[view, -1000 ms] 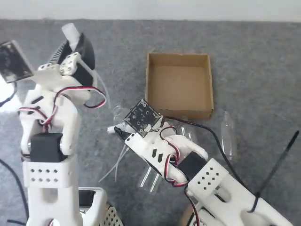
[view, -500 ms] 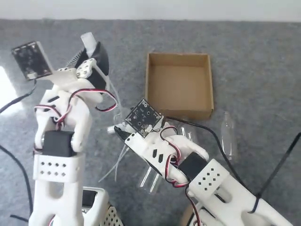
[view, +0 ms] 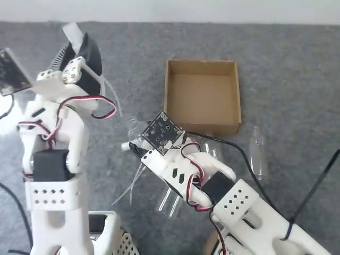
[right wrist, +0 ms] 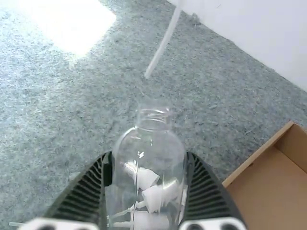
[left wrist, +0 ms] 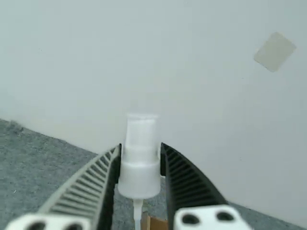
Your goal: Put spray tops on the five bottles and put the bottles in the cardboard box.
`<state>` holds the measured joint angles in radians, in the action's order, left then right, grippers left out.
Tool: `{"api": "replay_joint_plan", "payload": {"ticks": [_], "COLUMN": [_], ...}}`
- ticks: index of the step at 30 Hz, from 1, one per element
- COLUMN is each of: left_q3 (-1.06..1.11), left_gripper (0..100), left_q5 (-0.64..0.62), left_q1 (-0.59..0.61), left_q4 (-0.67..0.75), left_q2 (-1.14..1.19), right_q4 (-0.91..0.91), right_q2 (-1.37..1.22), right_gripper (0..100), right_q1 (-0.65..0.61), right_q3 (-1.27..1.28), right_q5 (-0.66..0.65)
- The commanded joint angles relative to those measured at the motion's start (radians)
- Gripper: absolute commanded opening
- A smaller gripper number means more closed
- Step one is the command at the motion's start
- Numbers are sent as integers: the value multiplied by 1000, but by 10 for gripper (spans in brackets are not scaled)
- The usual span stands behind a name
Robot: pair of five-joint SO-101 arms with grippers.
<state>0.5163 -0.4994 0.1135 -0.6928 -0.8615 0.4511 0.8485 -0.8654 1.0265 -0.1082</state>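
Spray top (left wrist: 139,165) between left tool (left wrist: 139,147) jaws, bottle (right wrist: 149,143) between right tool (right wrist: 149,159) jaws

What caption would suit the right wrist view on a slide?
Jaws shut on an uncapped clear bottle, a white tube ending near its mouth.

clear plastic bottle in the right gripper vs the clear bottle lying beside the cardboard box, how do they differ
The gripped clear plastic bottle sits clamped in the right gripper; the loose clear bottle lies flat on the grey carpet beside the cardboard box. The white spray top's thin tube points at the gripped bottle's open mouth; none is at the loose bottle's neck. Both are clear, topless and outside the box.
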Motion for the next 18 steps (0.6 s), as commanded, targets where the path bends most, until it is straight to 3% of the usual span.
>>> {"api": "replay_joint_plan", "payload": {"ticks": [1,18], "left_q3": [-10,156], "left_gripper": [10,10], "left_q5": [-5,-5], "left_q1": [-15,-100], "left_q4": [38,28], "left_q2": [-15,-25], "right_q4": [-2,-2], "right_q2": [39,42], "right_gripper": [5,5], "right_q1": [-1,1], "right_q3": [-8,-8], "right_q5": [11,11]}}
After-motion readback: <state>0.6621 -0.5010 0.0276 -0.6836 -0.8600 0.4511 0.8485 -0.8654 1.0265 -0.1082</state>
